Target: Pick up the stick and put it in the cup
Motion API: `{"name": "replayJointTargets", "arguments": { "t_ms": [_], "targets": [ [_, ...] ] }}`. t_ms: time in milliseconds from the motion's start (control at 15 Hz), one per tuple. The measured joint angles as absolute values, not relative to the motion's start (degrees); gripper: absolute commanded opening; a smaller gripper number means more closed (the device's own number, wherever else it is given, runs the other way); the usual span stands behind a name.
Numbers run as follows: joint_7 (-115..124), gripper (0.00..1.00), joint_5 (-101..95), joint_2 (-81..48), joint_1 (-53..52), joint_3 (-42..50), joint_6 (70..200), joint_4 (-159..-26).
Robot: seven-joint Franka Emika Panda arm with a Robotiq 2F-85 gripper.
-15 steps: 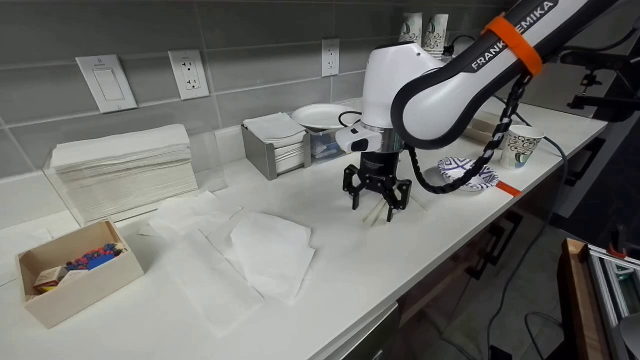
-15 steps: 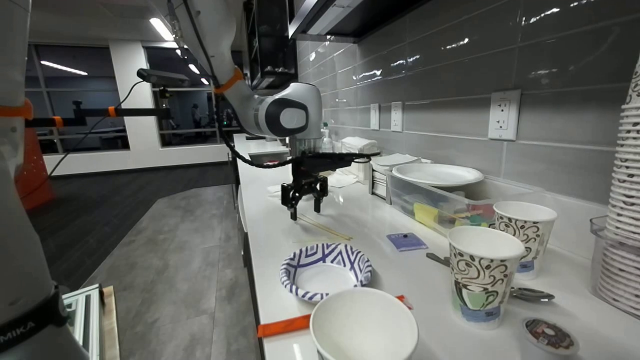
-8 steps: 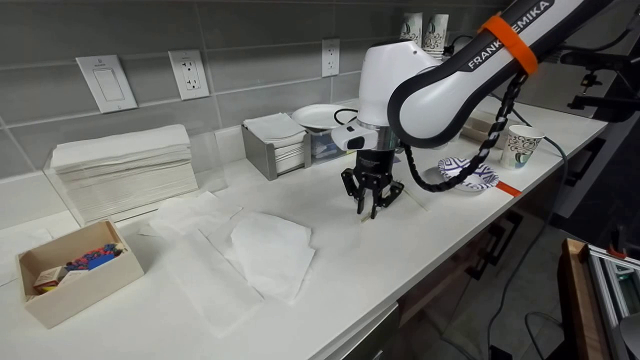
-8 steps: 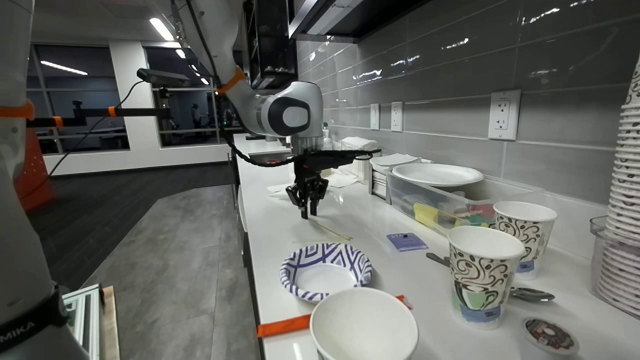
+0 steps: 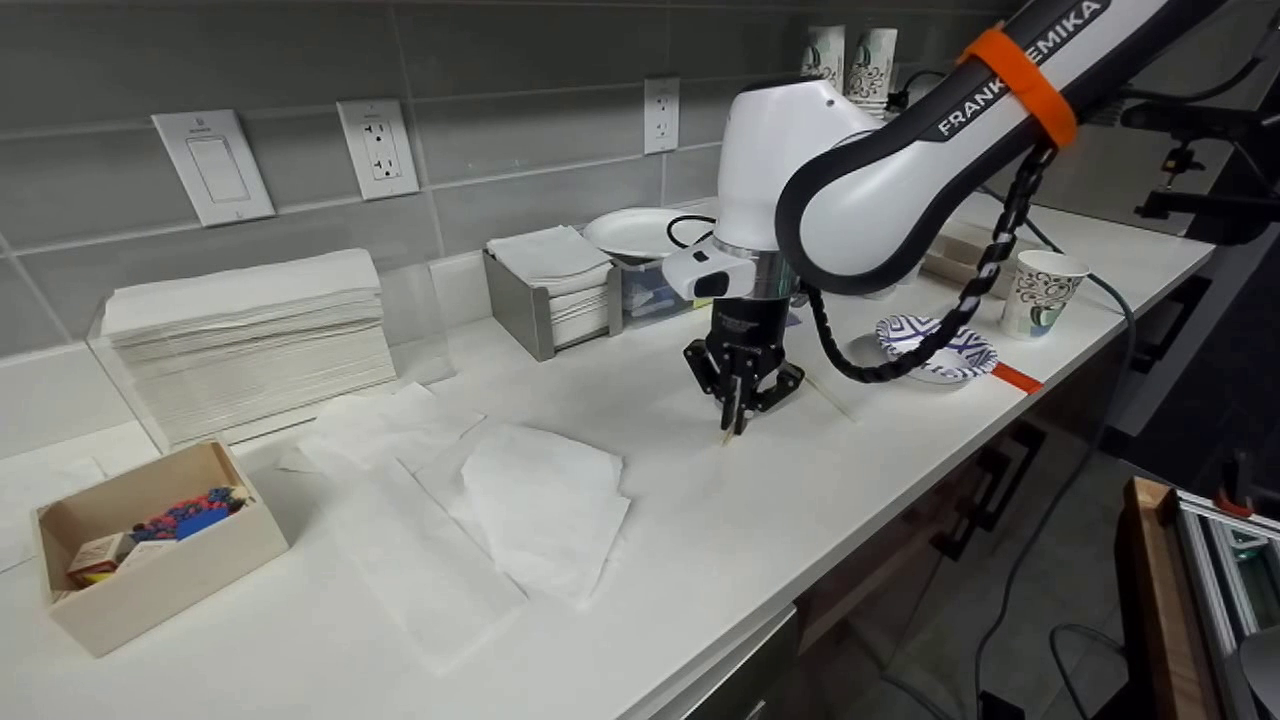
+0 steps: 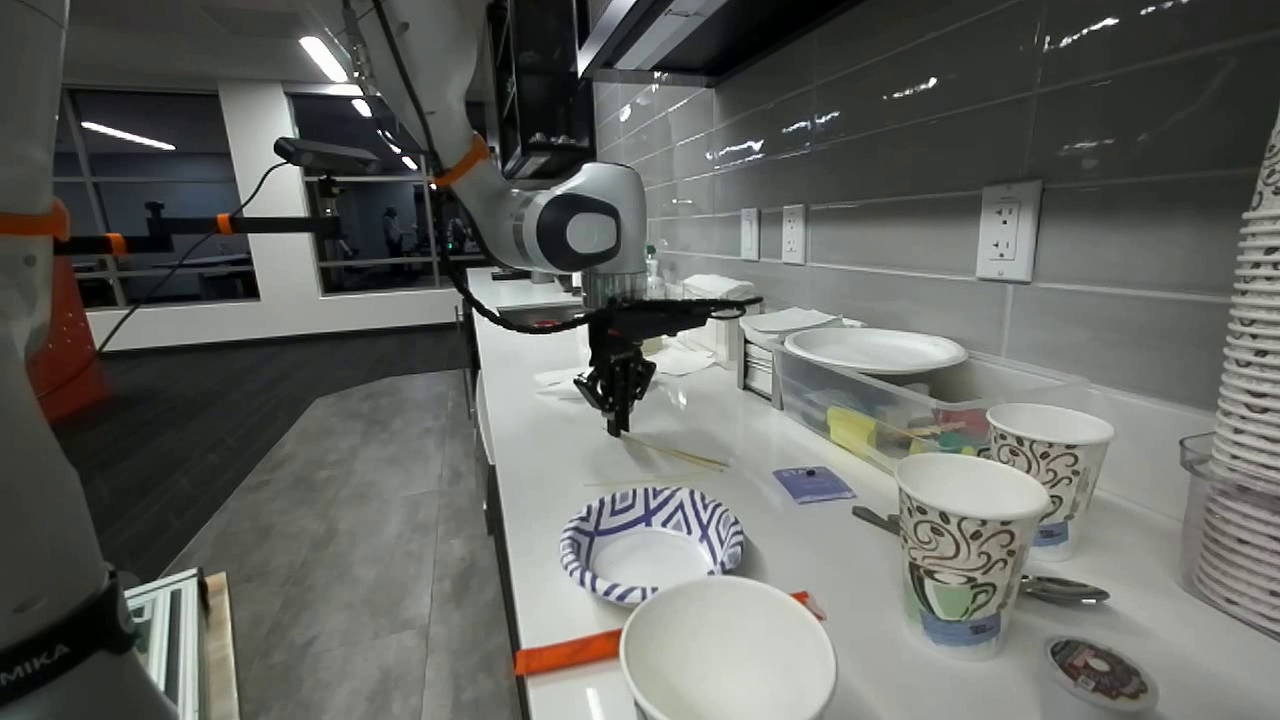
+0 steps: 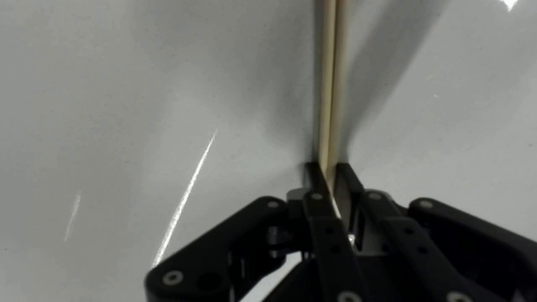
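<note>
Black 2-finger hand (image 7: 328, 166) clamped on 2 thin pale-wood sticks (image 7: 328, 84) at white worktop (image 5: 720, 520); prob. pick-up step. Next: lift, carry twd swirl-print white paper cup (image 5: 1043, 293).

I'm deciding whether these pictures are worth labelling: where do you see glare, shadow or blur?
Wrist view: bright streaks of glare on the counter; a dark shadow slanting off to the right of the two sticks; the stick on the picture's right looks blurrier. In an exterior view: bright reflections on the tiled wall, ceiling light glaring white.
</note>
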State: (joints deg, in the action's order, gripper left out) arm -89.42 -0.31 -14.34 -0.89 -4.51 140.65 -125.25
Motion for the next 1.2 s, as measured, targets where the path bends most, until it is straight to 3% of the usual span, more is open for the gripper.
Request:
{"name": "replayJointTargets", "arguments": {
  "t_ms": [467, 1000, 1067, 1133, 1200],
  "targets": [
    [-87.41, 0.03, -1.69, -11.83, -0.85, -4.64, 139.93, -125.30],
    [-79.93, 0.03, -3.73, -3.28, -1.68, -4.66, 130.68, -125.12],
    [-79.93, 0.37, -3.77, -3.31, -1.72, -4.66, 130.33, -125.14],
    [-79.94, 0.38, -3.78, -3.42, -1.80, -4.66, 130.30, -125.16],
    [-80.10, 0.45, -3.78, -3.57, -1.87, -4.67, 130.30, -125.16]
  ]
}}
